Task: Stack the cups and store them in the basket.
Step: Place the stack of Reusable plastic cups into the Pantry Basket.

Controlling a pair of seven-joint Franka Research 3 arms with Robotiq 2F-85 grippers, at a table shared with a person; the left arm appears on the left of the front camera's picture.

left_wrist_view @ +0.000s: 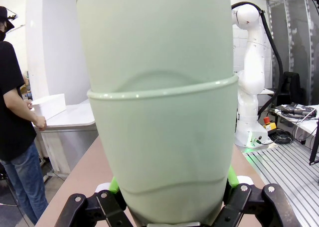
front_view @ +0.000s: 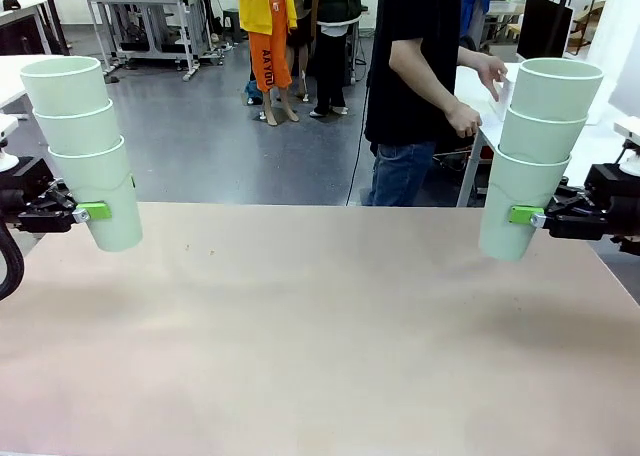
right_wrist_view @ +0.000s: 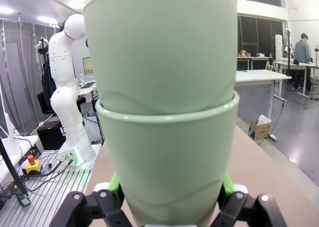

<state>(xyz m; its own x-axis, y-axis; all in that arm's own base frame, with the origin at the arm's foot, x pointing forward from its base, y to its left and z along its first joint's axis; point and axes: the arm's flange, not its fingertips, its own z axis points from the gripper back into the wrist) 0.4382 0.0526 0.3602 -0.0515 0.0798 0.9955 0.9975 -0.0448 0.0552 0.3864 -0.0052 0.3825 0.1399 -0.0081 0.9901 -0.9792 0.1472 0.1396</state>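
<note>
Your left gripper [front_view: 100,214] sits at the left edge of the surface [front_view: 320,336]. It is closed around the bottom cup of the left stack [front_view: 85,141], three nested mint-green cups carried clear of the wood. Your right gripper [front_view: 522,216] mirrors it at the right edge, clamped on the lowest cup of the right stack [front_view: 540,141], also three. Gripping the bottom cup likely supports the two nested above. Both stacks appear to lean outward at the top. They are well apart and not yet merged. At the far side a person [front_view: 415,66] handles a white box [left_wrist_view: 50,106] on a side table; you cannot tell whether it is the basket.
</note>
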